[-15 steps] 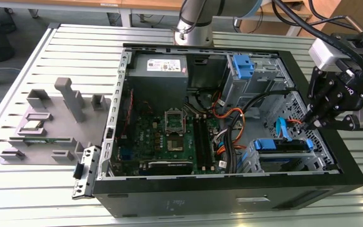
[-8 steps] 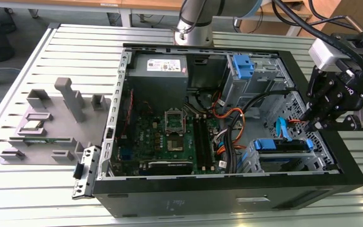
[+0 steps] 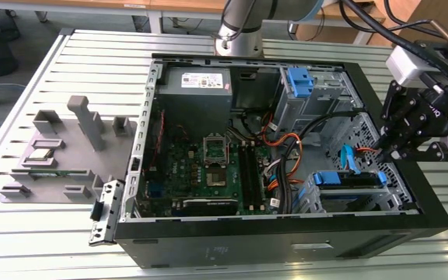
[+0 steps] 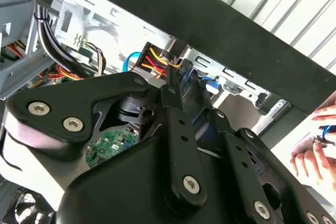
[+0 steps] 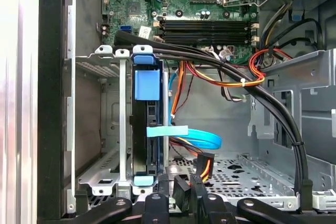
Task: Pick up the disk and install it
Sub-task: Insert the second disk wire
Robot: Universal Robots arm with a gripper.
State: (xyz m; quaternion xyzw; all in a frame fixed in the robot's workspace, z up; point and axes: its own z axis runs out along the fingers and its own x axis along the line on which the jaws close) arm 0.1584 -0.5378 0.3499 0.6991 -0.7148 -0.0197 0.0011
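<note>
The disk [image 3: 349,179] sits inside the drive cage at the exterior view's right end of the open computer case, its blue bracket facing up. In the first wrist view the disk [image 5: 148,129] stands edge-on in the metal cage, blue tab on top. My gripper [image 3: 389,154] hangs just above and to the right of it, at the case's wall. Its fingers [image 5: 175,188] are drawn close together around a black connector [image 5: 206,165] with red, yellow and orange wires. In the second wrist view the gripper [image 4: 178,90] points at that wire bundle [image 4: 157,59].
A bare blue bracket [image 3: 300,80] sits in the upper bay, next to the grey power supply [image 3: 196,87]. Black cable bundles [image 5: 231,74] cross above the cage. A grey fixture [image 3: 60,151] with small parts lies left of the case. A person's hand [image 4: 315,148] is outside the case.
</note>
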